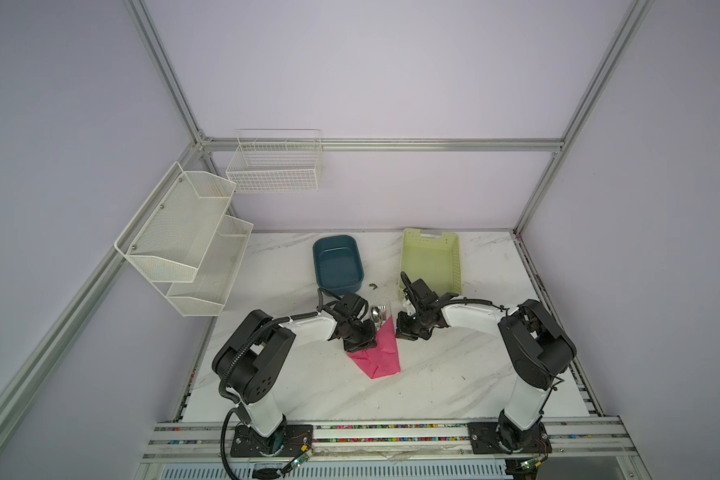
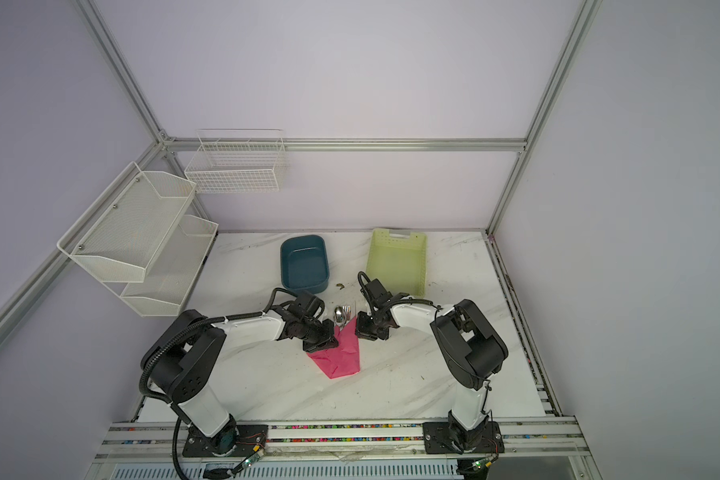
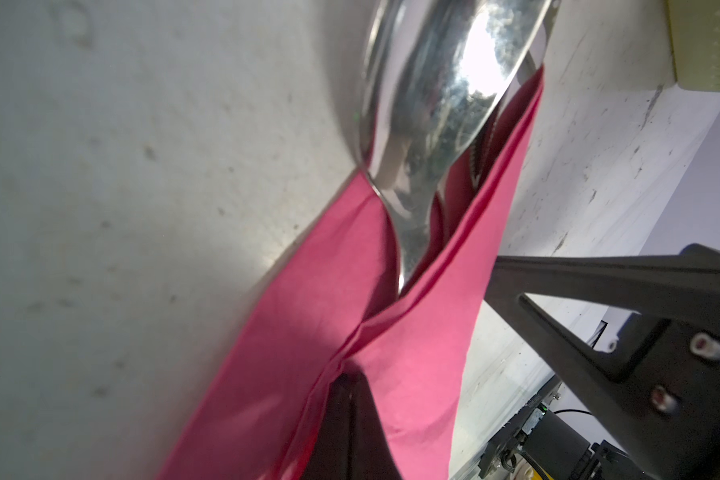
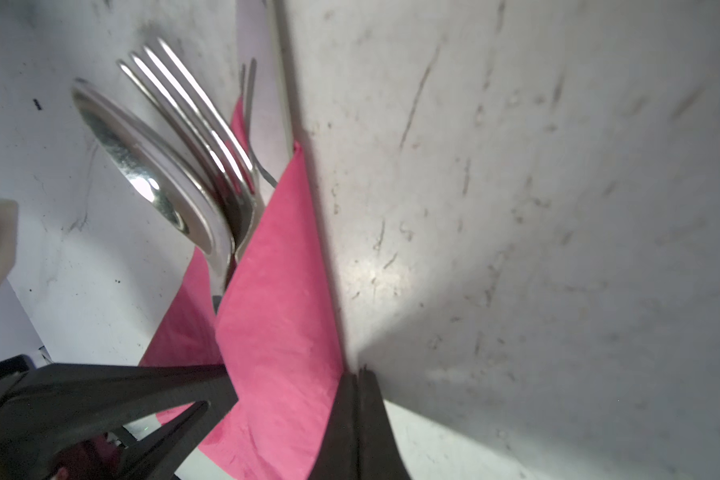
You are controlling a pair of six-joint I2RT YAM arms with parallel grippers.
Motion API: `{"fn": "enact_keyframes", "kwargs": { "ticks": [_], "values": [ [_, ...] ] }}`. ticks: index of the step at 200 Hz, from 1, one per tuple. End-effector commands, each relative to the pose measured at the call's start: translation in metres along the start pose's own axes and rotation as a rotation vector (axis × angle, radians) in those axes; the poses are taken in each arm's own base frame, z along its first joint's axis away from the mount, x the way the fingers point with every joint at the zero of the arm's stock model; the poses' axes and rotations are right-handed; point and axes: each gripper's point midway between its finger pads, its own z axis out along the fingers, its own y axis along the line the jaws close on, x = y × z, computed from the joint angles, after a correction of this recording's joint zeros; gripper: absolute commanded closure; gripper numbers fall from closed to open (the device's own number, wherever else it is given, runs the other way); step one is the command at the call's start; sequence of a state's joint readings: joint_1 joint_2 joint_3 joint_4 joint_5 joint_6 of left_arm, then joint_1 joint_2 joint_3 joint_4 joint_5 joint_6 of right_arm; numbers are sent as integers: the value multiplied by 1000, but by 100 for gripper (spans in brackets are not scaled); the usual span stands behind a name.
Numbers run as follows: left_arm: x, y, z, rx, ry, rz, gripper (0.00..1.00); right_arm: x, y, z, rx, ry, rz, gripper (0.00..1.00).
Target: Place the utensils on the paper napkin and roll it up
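Both pincers are closed. The left pincer (image 1: pixel 368 345) (image 2: pixel 329 344) sits on the left edge of the pink napkin (image 1: pixel 377 358) (image 2: pixel 338 360). The right pincer (image 1: pixel 398 333) (image 2: pixel 361 331) sits at the napkin's upper right edge. Their tips touch the paper, but whether either one actually pinches it cannot be told.

In both top views the two arms rise from the rail along the bottom of the frame, elbows lifted and forearms reaching inward to the middle. Their wrists bend down, so the pincers face each other across the napkin.

The napkin lies on the marble table (image 1: pixel 433 374), just below the centre of the frame and between the two pincers. It is folded into a narrow wedge whose point aims up the frame. In the right wrist view its folds (image 4: pixel 275 311) wrap the stems of the cutlery, and the handles are hidden.

One spoon (image 1: pixel 376 312) (image 4: pixel 142 166) and one fork (image 4: pixel 192 116) stick out of the upper end, touching each other. A third slim metal piece (image 4: pixel 248 108) lies just beside the fork, and it is the knife.

Farther up the frame stand one teal tub (image 1: pixel 314 259) and one pale green basket (image 1: pixel 431 266). Both are well apart from the single napkin.
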State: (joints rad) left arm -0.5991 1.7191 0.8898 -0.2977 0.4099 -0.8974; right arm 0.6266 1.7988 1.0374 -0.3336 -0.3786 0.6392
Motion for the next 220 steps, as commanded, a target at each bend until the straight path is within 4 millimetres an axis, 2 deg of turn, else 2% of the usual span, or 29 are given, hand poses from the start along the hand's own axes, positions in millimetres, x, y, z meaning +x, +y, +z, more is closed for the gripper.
{"fn": "enact_keyframes", "kwargs": {
  "ticks": [1,30,62,116,148,186,220],
  "values": [
    [14,20,7,-53,39,-12,98,-4,-4,-11,24,-24,8,100],
    [15,21,7,-56,40,-14,98,-10,11,-16,-28,-29,-10,100],
    [14,21,7,-57,38,-13,98,-12,17,-9,-53,-7,-32,100],
    [14,21,7,-56,38,-14,98,-9,1,7,-12,23,-24,100],
    [14,21,7,-57,40,-13,98,-14,-9,1,27,-1,10,100],
    [14,21,8,-57,41,-12,98,-25,10,-17,-16,-40,-9,100],
    [14,21,7,-54,39,-14,98,-30,19,-9,-56,-27,-39,100]
  ]
}}
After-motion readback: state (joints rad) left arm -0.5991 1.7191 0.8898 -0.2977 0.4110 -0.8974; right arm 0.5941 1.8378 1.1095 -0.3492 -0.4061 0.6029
